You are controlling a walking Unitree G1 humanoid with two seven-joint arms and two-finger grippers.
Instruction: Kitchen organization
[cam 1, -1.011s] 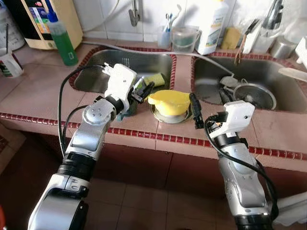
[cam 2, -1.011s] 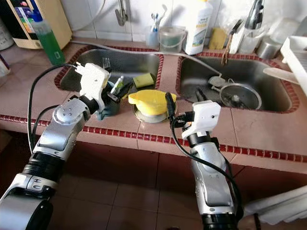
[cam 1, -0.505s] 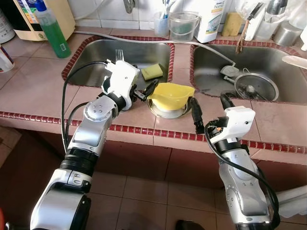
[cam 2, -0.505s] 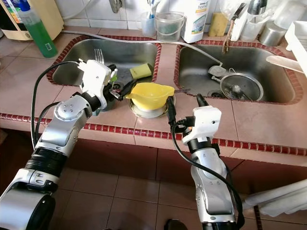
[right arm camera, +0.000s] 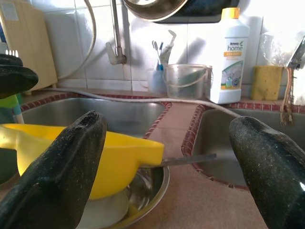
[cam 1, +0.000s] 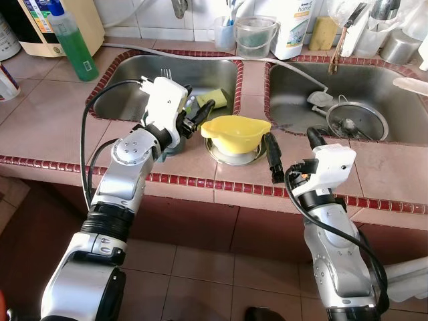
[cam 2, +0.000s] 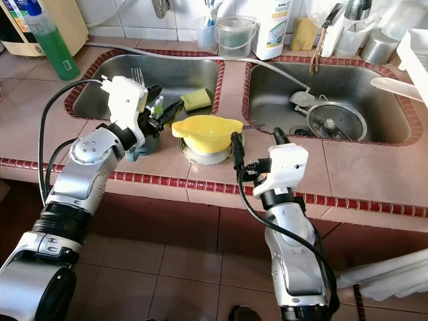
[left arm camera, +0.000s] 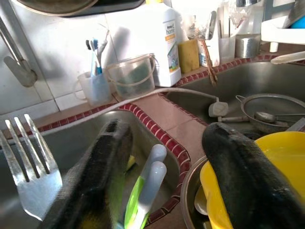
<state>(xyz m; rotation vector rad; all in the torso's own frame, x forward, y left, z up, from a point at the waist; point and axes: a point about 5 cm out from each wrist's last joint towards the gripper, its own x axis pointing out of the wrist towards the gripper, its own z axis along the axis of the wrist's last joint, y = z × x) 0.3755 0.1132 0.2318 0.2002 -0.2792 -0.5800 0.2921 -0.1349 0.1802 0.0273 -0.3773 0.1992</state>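
A yellow bowl with a spout rests in a shallow metal dish on the tiled strip between the two sinks. To its left stands a teal cup holding green-and-white utensil handles and a fork. My left gripper hovers open just above that cup, and one finger is close to the bowl's rim. Just right of the dish, above the counter's front edge, my right gripper stands wide open and holds nothing. The bowl lies ahead of its finger.
A yellow-green sponge lies in the left sink. The right sink holds a round strainer. A green soap bottle stands at the back left. A white detergent bottle and a clear tub line the wall.
The head view shifted after the oldest frames. My left gripper has hardly moved and is still near the yellow bowl's rim and the cup. The bowl now sits more level. The right gripper is unmoved.
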